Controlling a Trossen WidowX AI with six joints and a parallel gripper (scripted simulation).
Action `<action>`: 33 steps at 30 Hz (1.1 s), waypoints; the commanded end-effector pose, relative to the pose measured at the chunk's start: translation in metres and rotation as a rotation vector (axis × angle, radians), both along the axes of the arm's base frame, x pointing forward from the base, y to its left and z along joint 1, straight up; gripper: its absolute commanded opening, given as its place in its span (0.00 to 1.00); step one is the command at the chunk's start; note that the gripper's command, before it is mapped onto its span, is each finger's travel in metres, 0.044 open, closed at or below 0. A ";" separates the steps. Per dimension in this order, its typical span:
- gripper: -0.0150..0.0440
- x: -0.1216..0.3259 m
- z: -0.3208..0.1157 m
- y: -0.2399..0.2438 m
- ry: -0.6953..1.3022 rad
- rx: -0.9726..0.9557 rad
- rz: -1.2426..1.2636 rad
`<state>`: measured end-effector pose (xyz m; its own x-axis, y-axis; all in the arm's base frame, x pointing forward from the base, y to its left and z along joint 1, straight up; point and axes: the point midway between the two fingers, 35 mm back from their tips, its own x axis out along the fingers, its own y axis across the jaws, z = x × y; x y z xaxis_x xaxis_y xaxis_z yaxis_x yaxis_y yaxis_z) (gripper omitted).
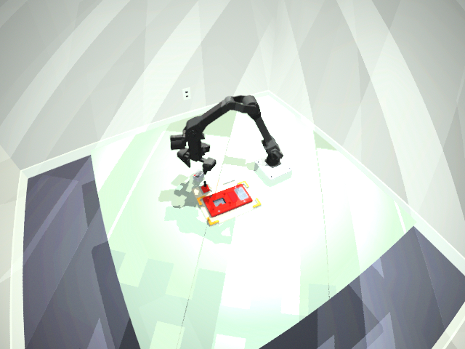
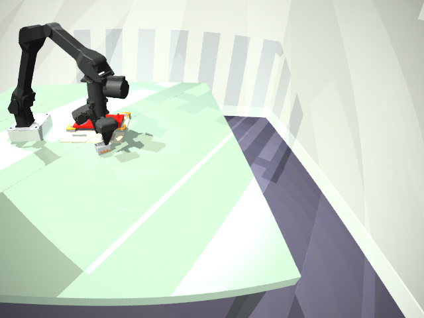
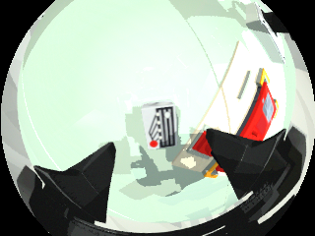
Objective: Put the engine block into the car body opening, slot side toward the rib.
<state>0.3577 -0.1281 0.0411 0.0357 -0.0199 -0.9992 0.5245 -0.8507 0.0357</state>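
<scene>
- Currently my black two-fingered gripper [image 1: 195, 163] [image 2: 93, 126] [image 3: 160, 141] stands wide open above the table, nothing between its fingers.
- Small pale-grey engine block with dark stripes and a red dot [image 1: 197, 175] [image 2: 103, 149] [image 3: 159, 126]: below my gripper, on the pale green tabletop [image 1: 270, 240] [image 2: 164, 212] [image 3: 89, 74], outside the car body.
- Flat red car body with a rectangular opening [image 1: 232, 196] [image 2: 118, 120] [image 3: 257, 120]: near my gripper, between yellow corner brackets [image 1: 213, 222] [image 2: 70, 128] [image 3: 211, 174].
- Small red piece with a black knob [image 1: 205, 188]: between block and body.

A red car body [image 1: 232, 198] with a rectangular opening is being framed by yellow corner brackets [image 1: 256, 203] on the tabletop [image 1: 270, 240].
</scene>
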 end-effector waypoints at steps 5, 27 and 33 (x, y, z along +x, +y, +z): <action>1.00 -0.001 -0.014 0.001 0.007 0.007 0.002; 0.64 -0.001 -0.032 0.000 0.007 0.007 0.002; 0.44 -0.001 -0.032 0.000 0.007 0.007 0.002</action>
<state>0.3564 -0.1280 0.0104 0.0284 -0.0170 -0.9995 0.5237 -0.8514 0.0294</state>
